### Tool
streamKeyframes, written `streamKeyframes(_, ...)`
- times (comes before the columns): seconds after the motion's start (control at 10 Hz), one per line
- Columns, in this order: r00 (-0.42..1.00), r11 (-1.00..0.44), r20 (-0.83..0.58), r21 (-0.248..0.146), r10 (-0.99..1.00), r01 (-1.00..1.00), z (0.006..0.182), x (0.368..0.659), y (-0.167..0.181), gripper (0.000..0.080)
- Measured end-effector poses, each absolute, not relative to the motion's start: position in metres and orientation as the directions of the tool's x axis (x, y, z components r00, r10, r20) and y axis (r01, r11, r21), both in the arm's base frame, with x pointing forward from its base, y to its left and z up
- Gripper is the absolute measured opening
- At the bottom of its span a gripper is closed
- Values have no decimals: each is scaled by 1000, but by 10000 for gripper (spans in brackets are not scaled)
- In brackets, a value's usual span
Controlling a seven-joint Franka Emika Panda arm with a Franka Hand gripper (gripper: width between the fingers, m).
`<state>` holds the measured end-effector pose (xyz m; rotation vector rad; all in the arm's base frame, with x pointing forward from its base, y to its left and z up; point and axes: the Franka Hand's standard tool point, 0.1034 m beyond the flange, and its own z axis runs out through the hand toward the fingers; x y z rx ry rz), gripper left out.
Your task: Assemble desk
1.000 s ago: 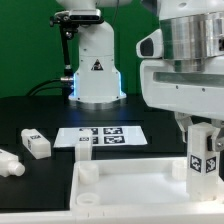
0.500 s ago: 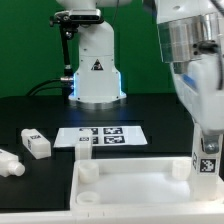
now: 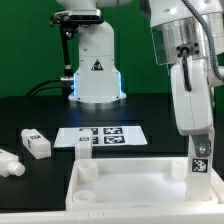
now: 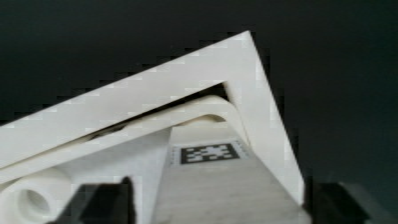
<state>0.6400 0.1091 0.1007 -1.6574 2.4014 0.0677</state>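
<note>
1. The gripper is releasing a tagged white leg, leaving it upright in the tabletop panel corner, lower right in the exterior view.
2. If the leg is sitting off-centre, pressing down risks jamming it or shoving the panel.

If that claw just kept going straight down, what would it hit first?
Most likely the leg between the fingers of the gripper, then the tabletop corner beneath it.
</note>
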Motion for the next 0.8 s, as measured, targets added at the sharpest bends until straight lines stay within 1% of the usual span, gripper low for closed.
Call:
streamKeyframes(0.1, -326, 350, -208, -89, -922, -932, 103, 640, 111, 561)
streamKeyframes(0.2, -287, 312, -220, -90, -932, -946, 120, 639, 117, 635)
streamKeyframes(0.3, -256, 284, -232, -99, -938, -954, 140, 637, 119, 635)
streamKeyframes(0.4, -249, 276, -242, -84, -938, -958, 159, 636, 122, 645)
streamKeyframes(0.5, -242, 267, -242, -78, -940, -960, 161, 637, 126, 648)
streamKeyframes(0.6, -241, 266, -240, -78, -940, -961, 156, 637, 126, 648)
streamKeyframes(0.8, -231, 256, -239, -80, -943, -963, 156, 637, 126, 649)
